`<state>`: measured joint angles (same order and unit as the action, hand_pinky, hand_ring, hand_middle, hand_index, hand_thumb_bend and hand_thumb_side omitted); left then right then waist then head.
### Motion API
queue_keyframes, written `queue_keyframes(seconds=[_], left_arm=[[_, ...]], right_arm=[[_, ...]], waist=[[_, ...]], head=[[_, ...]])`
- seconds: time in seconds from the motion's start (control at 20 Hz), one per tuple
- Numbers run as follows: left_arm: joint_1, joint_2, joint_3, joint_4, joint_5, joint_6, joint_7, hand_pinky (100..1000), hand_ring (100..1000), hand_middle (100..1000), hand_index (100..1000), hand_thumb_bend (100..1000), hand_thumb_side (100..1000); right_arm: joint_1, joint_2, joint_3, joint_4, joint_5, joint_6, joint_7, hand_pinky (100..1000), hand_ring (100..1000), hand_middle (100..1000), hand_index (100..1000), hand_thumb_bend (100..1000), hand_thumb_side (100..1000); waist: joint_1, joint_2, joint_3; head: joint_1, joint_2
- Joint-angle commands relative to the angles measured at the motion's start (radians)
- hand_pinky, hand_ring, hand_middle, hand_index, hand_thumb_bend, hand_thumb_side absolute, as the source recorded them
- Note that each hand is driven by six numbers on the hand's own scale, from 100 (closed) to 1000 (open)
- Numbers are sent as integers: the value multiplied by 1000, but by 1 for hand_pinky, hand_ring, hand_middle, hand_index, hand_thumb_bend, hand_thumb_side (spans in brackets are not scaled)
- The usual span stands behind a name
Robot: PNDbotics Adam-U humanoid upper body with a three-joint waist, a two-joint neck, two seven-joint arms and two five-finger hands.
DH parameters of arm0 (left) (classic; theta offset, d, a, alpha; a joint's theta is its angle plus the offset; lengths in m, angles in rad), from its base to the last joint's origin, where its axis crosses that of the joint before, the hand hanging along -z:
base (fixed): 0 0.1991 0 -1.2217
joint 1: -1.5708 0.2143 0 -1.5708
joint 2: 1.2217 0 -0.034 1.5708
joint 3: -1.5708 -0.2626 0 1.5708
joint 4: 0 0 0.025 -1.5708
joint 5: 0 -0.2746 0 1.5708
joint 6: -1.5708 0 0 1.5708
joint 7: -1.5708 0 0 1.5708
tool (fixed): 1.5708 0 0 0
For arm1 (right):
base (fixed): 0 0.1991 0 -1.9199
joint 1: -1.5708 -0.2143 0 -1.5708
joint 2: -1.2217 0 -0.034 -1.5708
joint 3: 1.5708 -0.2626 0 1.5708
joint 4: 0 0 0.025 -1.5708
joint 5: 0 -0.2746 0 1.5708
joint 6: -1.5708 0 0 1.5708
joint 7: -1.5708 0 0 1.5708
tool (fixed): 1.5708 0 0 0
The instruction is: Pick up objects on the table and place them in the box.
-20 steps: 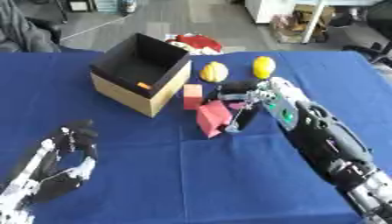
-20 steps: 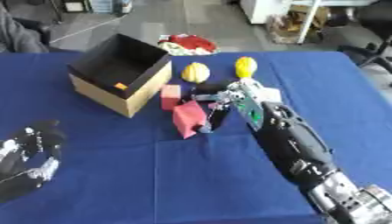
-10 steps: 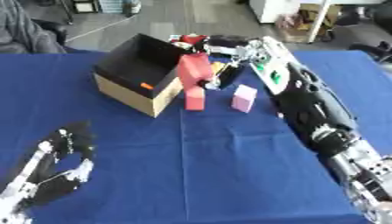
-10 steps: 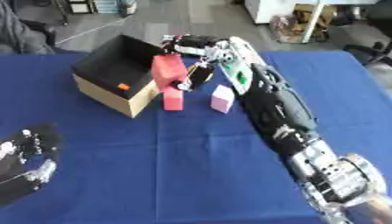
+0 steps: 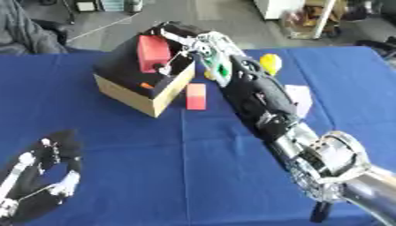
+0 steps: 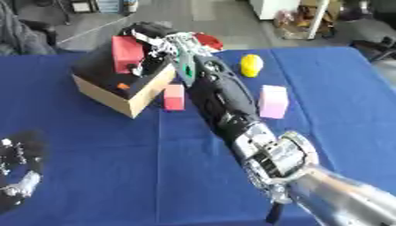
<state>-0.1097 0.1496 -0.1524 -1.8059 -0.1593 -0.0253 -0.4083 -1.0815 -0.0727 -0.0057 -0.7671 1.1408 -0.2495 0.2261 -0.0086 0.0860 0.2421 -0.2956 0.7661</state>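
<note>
Right hand (image 5: 176, 36): upper centre, we see fingers curled around red rectangular block (image 5: 152, 53), above open cardboard box (image 5: 127, 94).
Left hand (image 5: 39, 181): lower left, relaxed, empty.
Remaining: small red block (image 5: 196, 96), pink block (image 6: 273, 101), yellow rounded object (image 6: 250, 65).

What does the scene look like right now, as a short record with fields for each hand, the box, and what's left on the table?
right hand: over the box, fingers curled on the red block
left hand: idle and open, lower left
box: open, tan sides, dark inside
left on table: small red block beside the box, pink block, yellow object
table: blue cloth
</note>
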Motion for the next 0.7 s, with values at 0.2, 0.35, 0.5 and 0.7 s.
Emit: queue_keyframes(seconds=[0.2,0.35,0.5,0.7], left_arm=[[-17,1,-6,-18,10,-1,-8,732,656,659,868,100,150],[-16,1,-7,-18,10,0,-9,732,656,659,868,100,152],[-15,2,-6,-18,9,0,-9,732,656,659,868,100,152],[-15,3,-3,-18,8,1,-7,732,656,659,868,100,153]], right_arm=[[-2,36,6,8,138,52,-29,917,835,872,979,354,450],[9,44,8,10,201,79,-27,935,877,924,992,488,514],[11,46,13,-10,258,94,-70,949,904,956,997,536,491],[5,38,22,-52,257,70,-122,947,895,953,998,494,445]], waist=[[11,2,5],[7,3,4],[6,4,2],[6,4,-5]], head=[[-12,4],[-12,4],[-9,4],[-7,4]])
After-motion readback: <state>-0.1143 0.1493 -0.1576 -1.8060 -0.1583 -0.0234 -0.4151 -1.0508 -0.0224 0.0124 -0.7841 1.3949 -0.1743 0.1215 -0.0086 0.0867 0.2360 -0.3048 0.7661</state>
